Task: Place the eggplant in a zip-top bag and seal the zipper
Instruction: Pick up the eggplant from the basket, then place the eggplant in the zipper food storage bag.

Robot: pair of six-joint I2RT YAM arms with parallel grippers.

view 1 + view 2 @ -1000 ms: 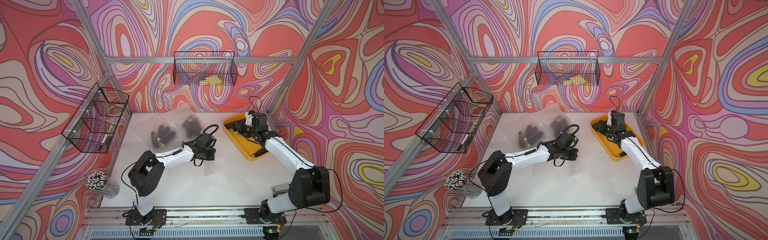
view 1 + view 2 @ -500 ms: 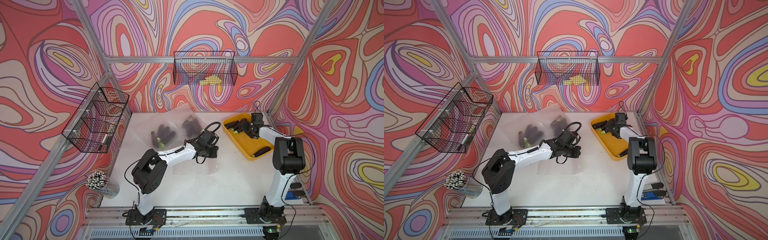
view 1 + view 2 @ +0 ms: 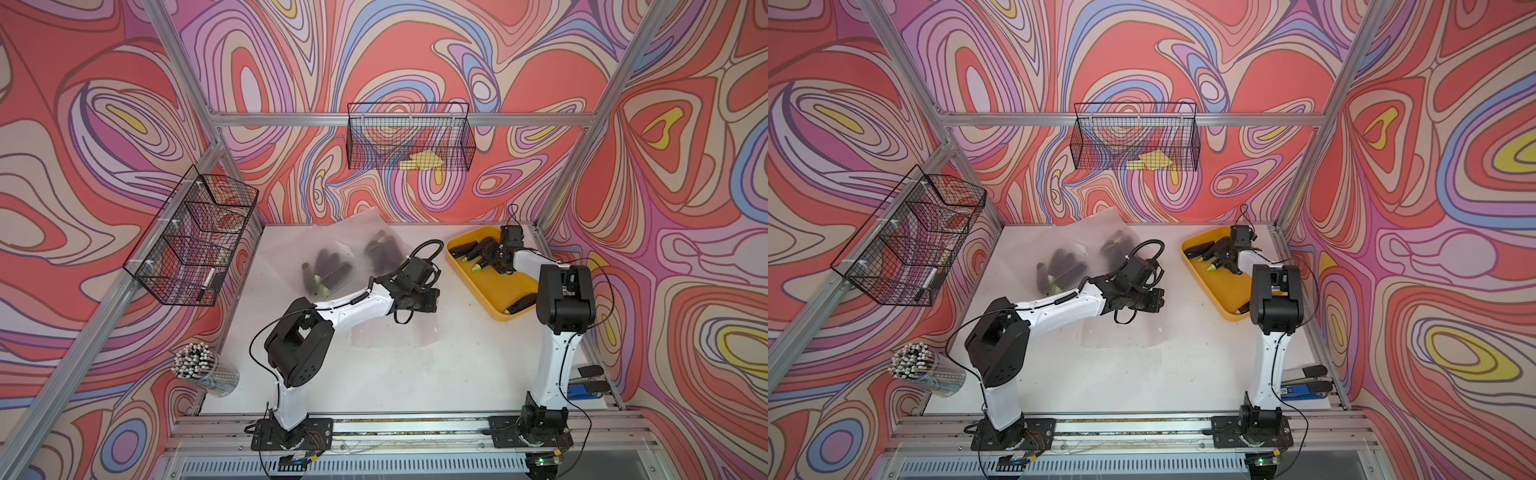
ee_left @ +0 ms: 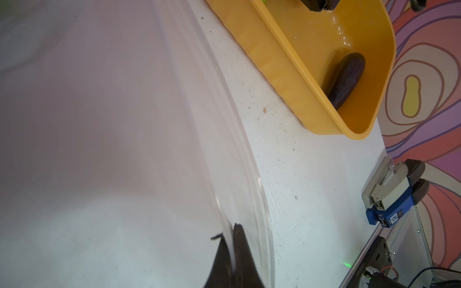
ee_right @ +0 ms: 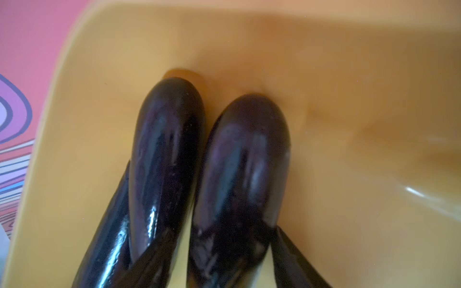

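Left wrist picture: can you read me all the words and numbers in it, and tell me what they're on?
"50": it seems to read this, turned round, on the white label of the blue stapler.
Smaller print beside it on that label: too small to read.
Yellow tray, eggplant and zip-top bag: no writing on them.

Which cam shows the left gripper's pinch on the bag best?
Left wrist: close-up of the left gripper shut on the clear zip-top bag. Both top views show the bag only as a faint sheet under that arm, the pinch too small to tell. Right wrist shows just eggplants in the yellow tray.
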